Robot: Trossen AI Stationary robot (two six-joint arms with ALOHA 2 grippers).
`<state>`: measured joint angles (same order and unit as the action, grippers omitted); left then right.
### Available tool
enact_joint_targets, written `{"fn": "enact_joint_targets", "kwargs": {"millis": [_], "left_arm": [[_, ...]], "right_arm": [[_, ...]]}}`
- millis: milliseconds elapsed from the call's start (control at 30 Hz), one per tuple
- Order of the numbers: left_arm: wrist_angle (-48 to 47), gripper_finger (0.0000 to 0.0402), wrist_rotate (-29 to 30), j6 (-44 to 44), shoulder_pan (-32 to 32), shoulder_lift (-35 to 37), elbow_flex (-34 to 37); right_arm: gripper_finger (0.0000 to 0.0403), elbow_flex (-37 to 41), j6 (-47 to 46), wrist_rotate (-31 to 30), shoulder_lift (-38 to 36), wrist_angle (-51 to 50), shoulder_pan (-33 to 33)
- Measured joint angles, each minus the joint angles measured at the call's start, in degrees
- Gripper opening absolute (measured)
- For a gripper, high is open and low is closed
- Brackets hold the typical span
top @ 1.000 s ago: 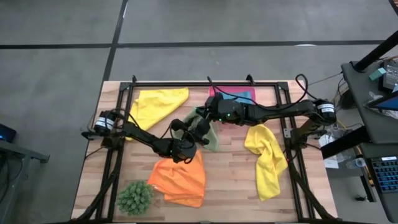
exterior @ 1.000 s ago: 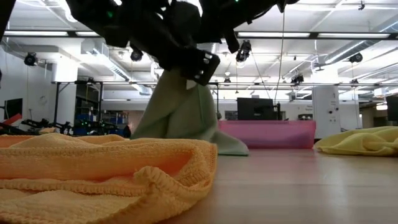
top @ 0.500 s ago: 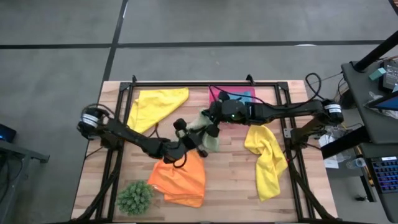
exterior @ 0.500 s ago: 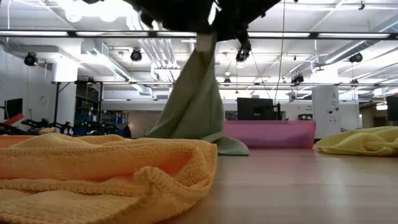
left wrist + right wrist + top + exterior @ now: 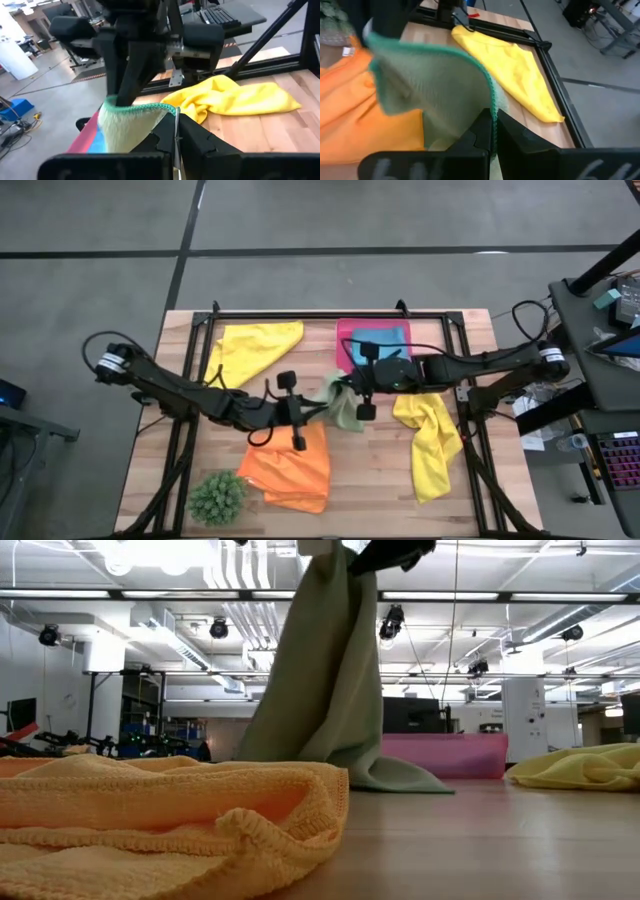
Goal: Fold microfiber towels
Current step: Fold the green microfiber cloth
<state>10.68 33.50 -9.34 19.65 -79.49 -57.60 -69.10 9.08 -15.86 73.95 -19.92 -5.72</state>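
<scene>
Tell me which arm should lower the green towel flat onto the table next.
Neither alone: left gripper and right gripper each pinch an edge of the sage green towel, so both should probably lower together.

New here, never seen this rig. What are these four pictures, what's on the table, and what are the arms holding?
Two dark robot arms work at a wooden table. One camera looks straight down, one sits at table height, and one rides on each wrist. The left gripper and right gripper each pinch an edge of the sage green towel, lifting it so it hangs with its bottom on the table. Lying around: an orange towel, two yellow towels, a turquoise towel on a pink tray, and a spiky green plant ball.
</scene>
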Motion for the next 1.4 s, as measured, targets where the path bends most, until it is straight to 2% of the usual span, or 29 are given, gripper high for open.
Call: {"fn": "enact_joint_targets", "kwargs": {"millis": [267, 367, 667, 867, 1200, 1400], "left_arm": [[-0.95, 0.0, -0.92, 0.04, 0.66, 6.15, 0.0], [-1.13, 0.0, -0.93, 0.0, 0.66, 7.7, 0.02], [-0.5, 0.0, -2.36, 0.0, 0.67, 10.5, 0.0], [0.74, 0.0, -2.48, -0.02, 0.71, 12.31, -0.24], [0.82, 0.0, -2.43, 0.0, 0.71, 15.88, -0.22], [0.8, 0.0, -2.39, -0.02, 0.71, 16.18, -0.22]], "right_arm": [[0.0009, 0.0, -0.21, 0.02, -2.68, -0.31, -0.81], [0.0021, 0.0, -1.25, 0.49, -2.94, -0.36, -0.82], [0.0121, 0.99, -2.34, 3.56, -1.07, 0.09, -0.78], [0.0157, 6.5, -2.08, 4.91, 2.78, 8.79, -0.63], [0.015, 15.26, -0.92, 5.4, 12.89, 25.9, 1.11], [0.013, 16.29, -1.6, 5.38, 20.68, 32.8, 1.38]]}}
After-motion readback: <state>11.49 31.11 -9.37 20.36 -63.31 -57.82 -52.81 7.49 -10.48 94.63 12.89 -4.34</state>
